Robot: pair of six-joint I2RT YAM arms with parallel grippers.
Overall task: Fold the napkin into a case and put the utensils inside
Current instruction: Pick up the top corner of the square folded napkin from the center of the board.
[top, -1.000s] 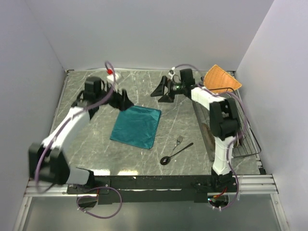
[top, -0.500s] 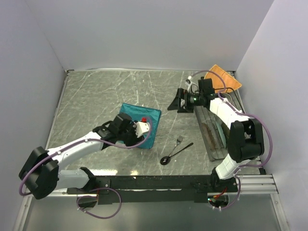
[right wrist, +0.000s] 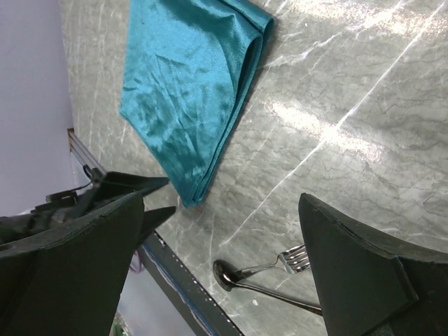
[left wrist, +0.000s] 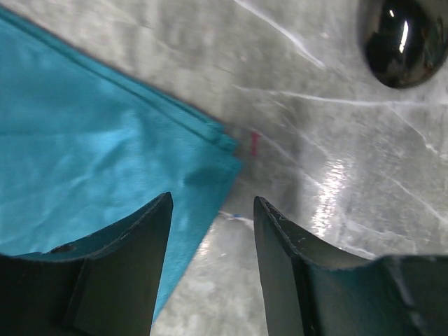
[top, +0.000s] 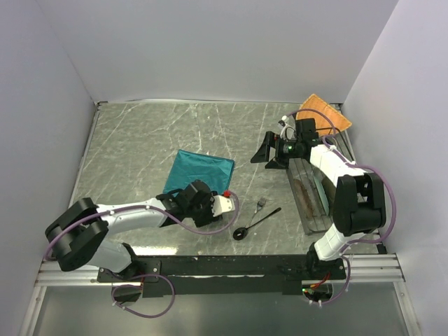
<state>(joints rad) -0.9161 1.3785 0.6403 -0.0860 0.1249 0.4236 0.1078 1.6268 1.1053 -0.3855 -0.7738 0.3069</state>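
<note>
The teal napkin (top: 201,170) lies folded flat on the worktop (top: 133,140). The left claw (left wrist: 210,203) sits at the napkin's near right corner with its jaws apart, one over cloth and one over bare stone, clamping nothing. The fork (top: 260,204) and spoon (top: 255,222) lie right of the napkin. The right claw (right wrist: 222,199), spread wide and empty, hovers off the napkin's far right corner.

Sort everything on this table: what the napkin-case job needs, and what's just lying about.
Needed: teal blue-green cloth napkin; small silver metal fork; slim dark spoon with round black bowl.
Lying about: orange woven fan-shaped cloth; dark rack at the right edge.
</note>
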